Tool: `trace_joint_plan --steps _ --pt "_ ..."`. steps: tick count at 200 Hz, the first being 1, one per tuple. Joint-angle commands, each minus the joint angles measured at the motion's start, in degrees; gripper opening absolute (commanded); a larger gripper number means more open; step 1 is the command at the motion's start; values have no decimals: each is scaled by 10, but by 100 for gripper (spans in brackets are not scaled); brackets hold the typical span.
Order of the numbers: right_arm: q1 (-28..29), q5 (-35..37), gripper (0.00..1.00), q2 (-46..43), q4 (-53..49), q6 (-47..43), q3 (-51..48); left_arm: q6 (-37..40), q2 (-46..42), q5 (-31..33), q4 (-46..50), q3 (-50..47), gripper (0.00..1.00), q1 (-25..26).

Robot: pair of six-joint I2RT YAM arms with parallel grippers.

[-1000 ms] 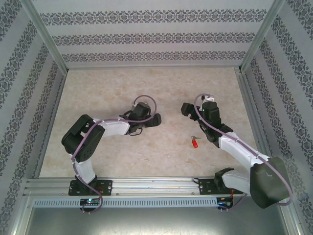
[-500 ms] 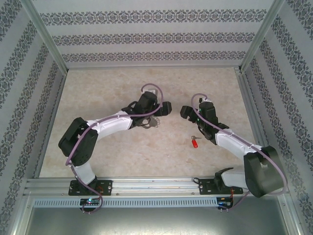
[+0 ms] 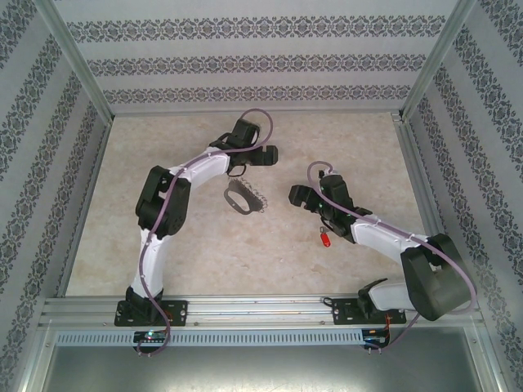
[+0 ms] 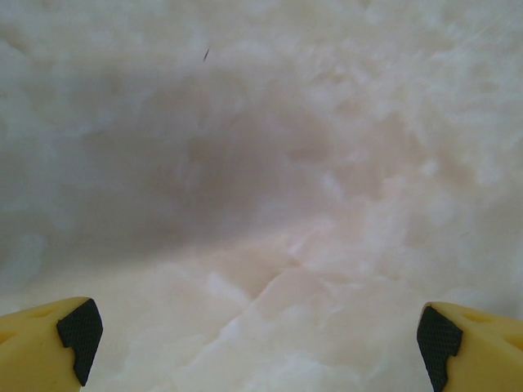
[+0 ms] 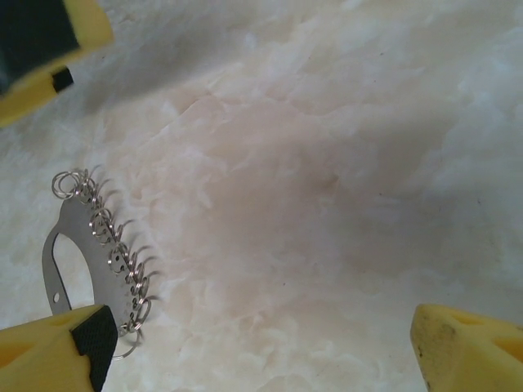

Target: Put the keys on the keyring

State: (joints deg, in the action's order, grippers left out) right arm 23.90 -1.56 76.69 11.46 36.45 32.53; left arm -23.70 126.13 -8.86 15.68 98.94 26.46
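The task is hardly begun, as I judge it; the thin silver-grey metal oval keyring (image 3: 252, 202) lies flat on the pale marbled table (image 3: 163, 245), between the two arms, and the tiny key with the red plastic head (image 3: 325, 239) lies well apart from it, just beside the right forearm, so no key hangs on the loop yet. Nothing is picked up; the left gripper (image 3: 263, 155) is released, its yellow fingers (image 4: 69, 335) standing wide over bare table on the far side of the keyring; the right gripper (image 3: 296, 196) is released too, and its wrist view shows the keyring beside its one fingertip (image 5: 82, 343), with the row of small silvery rings (image 5: 114, 245) along one side, but the pads do not clasp it. What is left is everything: to take the key, to hold the loop, and to thread one on the other. Compared with a second ago, the left arm has stretched away from the keyring, which it half covered then and which now lies in plain sight; the right gripper has moved nearer to the loop; the red key has stayed in its place.
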Motion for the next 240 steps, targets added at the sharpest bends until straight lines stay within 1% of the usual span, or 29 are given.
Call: trace_joint_plan --steps 1,9,24,51,70,105,138,179,216,240 --pt "13 -11 98 -6 35 14 -17 35 15 -16 68 25 100 -13" --pt "25 3 98 -8 40 1 -19 35 18 -18 68 22 100 -16" --pt "55 51 98 -6 30 -25 -10 37 24 -24 70 18 100 -18" --pt "99 136 98 3 -1 -20 14 42 26 -26 71 6 100 -22" --pt "114 151 98 9 3 -21 13 44 25 -28 69 -8 100 -25" --pt "120 85 97 16 25 -43 11 46 19 -31 62 -36 100 -25" --pt "120 18 89 22 55 -36 5 41 3 -35 46 -73 100 -25" --pt "120 -9 85 44 60 -33 10 9 -40 -51 0 -148 100 -25" --pt "120 -47 79 77 68 -29 21 -31 -86 -58 -50 -223 100 -24" --pt "120 -63 79 98 71 -26 26 -57 -119 -63 -87 -273 100 -20"
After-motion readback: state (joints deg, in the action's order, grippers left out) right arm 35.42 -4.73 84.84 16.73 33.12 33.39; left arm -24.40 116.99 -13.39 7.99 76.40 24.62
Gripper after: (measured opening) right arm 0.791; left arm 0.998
